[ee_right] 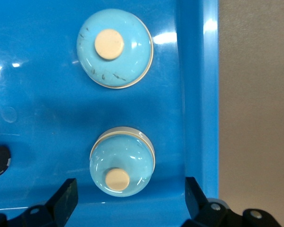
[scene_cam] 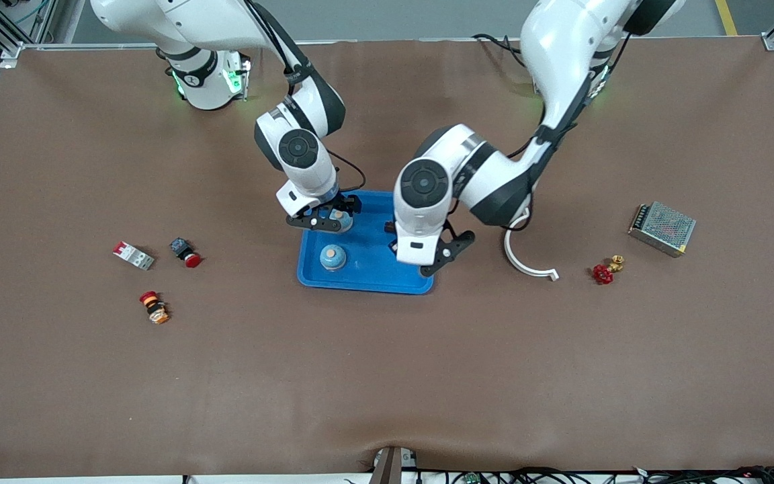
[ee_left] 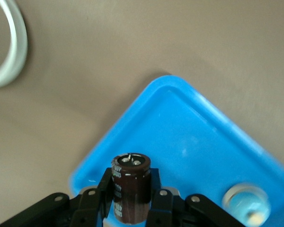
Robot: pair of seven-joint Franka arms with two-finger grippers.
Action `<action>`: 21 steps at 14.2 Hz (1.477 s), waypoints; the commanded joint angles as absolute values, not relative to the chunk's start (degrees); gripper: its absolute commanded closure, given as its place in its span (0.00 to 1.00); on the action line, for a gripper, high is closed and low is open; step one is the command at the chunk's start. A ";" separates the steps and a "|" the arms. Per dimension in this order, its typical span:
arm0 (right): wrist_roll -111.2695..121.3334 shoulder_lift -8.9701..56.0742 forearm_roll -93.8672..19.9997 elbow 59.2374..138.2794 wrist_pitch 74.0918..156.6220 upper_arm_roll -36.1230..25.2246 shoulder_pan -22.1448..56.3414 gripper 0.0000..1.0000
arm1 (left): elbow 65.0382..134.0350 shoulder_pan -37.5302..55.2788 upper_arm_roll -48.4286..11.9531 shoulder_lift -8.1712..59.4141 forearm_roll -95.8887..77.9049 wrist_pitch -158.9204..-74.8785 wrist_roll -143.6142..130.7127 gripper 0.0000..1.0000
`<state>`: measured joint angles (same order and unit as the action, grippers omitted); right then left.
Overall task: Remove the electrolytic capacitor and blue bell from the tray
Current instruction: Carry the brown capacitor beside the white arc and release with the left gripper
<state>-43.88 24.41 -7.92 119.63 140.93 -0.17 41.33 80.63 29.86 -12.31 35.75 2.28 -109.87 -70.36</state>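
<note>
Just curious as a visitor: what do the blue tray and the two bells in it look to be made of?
Tray: probably glossy moulded plastic, given the bright glare spots and rounded rim. Bells: light blue domes with shiny highlights and scuff marks, perhaps painted metal; their cream buttons look like matte plastic.

From the front you can see only part of the dark brown cylindrical capacitor (ee_left: 130, 189); the left arm hides the rest. The white curved plastic ring (ee_left: 9, 42) is cut off in the left wrist view, where one pale blue domed bell (ee_left: 246, 203) blurs.
</note>
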 commanded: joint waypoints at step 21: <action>-44.56 29.88 -7.91 115.14 140.45 -0.97 43.86 0.00 | 134.12 -3.16 -19.86 12.74 -0.18 -147.03 -4.04 1.00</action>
<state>-43.88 29.04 -7.89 116.30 140.93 -0.18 42.68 133.18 -2.00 -19.35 12.82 -0.13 -144.15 -4.60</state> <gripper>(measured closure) 0.000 0.656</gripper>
